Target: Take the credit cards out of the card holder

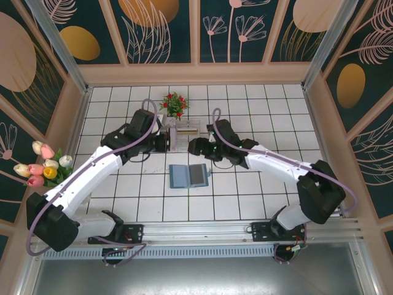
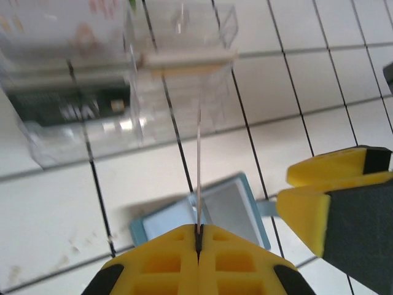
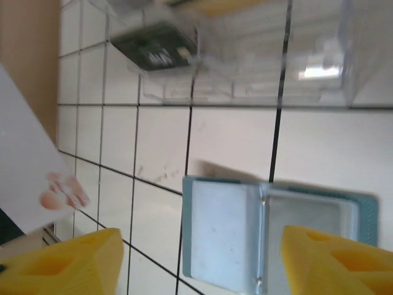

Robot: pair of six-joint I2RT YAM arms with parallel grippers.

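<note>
The card holder lies open and flat on the white tiles, teal with pale inner slots. My left gripper hangs above it, shut on a thin pale credit card that I see edge-on. In the right wrist view the same card shows its white face with pink marks at the left. My right gripper is open over the holder, nothing between its yellow fingers. Both grippers, left and right, are apart just behind the holder.
A clear acrylic box rack stands just beyond the grippers, with a dark card and a cream card in it. A small pot of red flowers sits behind the rack. Tulips lie at the left wall.
</note>
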